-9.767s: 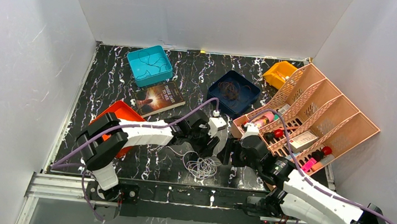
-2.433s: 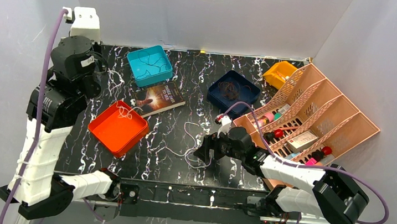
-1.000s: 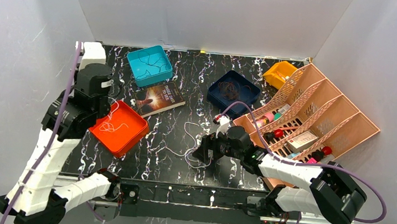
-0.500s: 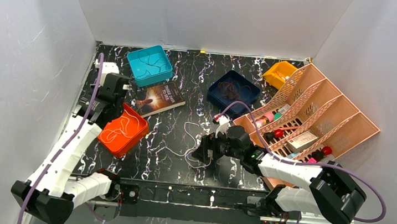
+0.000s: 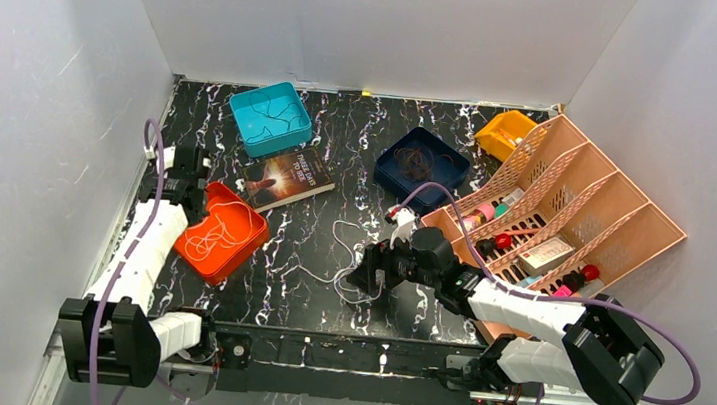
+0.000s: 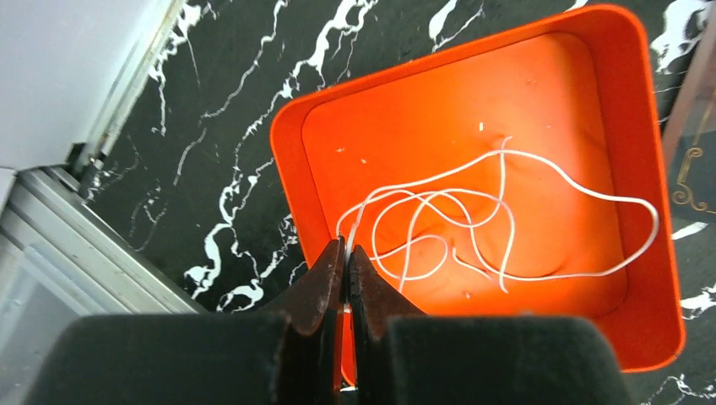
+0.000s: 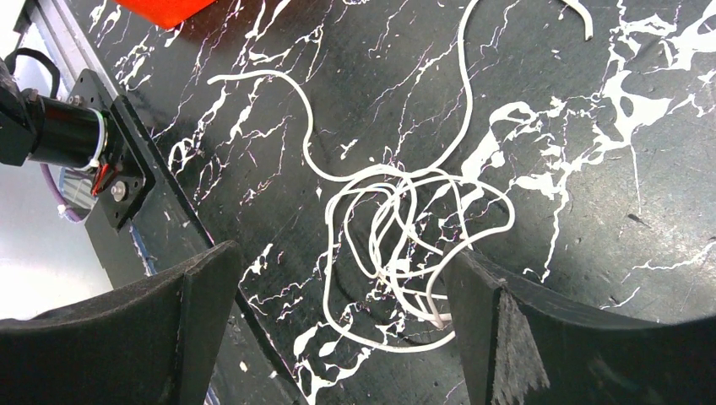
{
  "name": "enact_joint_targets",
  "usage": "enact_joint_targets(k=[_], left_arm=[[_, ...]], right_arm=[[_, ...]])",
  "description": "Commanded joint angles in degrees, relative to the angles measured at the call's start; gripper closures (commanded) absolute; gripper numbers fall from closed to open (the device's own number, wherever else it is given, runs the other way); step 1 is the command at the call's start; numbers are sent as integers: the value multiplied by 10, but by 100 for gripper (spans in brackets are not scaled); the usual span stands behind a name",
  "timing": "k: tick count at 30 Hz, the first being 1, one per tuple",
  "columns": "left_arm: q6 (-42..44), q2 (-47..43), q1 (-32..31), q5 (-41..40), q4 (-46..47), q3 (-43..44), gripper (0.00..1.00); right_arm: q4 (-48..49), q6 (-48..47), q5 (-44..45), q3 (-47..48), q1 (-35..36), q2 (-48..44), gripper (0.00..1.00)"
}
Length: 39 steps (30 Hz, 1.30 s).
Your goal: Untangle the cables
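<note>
Over the orange tray point(image 6: 652, 126), left gripper point(image 6: 346, 250) is apparently clamping a white cable point(image 6: 439, 198), best released low inside; right gripper point(image 7: 338, 261) is gaping.

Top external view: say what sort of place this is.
Probably a robot test cell: white walls box in a marbled table, left arm and right arm bolted at its edge, pink organizer alongside.

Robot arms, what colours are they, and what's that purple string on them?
Both the left arm and the right arm have chunky white shells with black joints. The purple string is a thick lilac cable running along each arm. Their fingers are flat, black and matte.
</note>
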Motion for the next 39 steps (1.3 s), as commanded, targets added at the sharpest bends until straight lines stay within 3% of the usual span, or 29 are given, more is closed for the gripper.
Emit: enact_joint_targets(k=[1, 5, 17, 20, 24, 27, 34, 39], left_arm=[[-66, -8, 11, 3, 21, -40, 100], [-103, 0, 20, 7, 23, -43, 100], [-148, 69, 82, 120, 109, -86, 99], [-144, 66, 83, 116, 103, -75, 85], [-128, 29, 83, 107, 94, -59, 59], [-115, 3, 83, 95, 80, -40, 49], [-84, -37, 83, 70, 50, 7, 42], [-34, -29, 83, 181, 105, -1, 42]], right_arm=[[24, -6, 6, 14, 3, -15, 3], [29, -6, -1, 14, 3, -9, 3], [21, -13, 6, 16, 3, -19, 3], [11, -18, 12, 16, 3, -26, 3], [6, -18, 29, 16, 3, -35, 2], [3, -14, 41, 16, 3, -38, 2], [-4, -10, 53, 18, 3, -33, 2], [-6, -6, 48, 21, 3, -25, 2]])
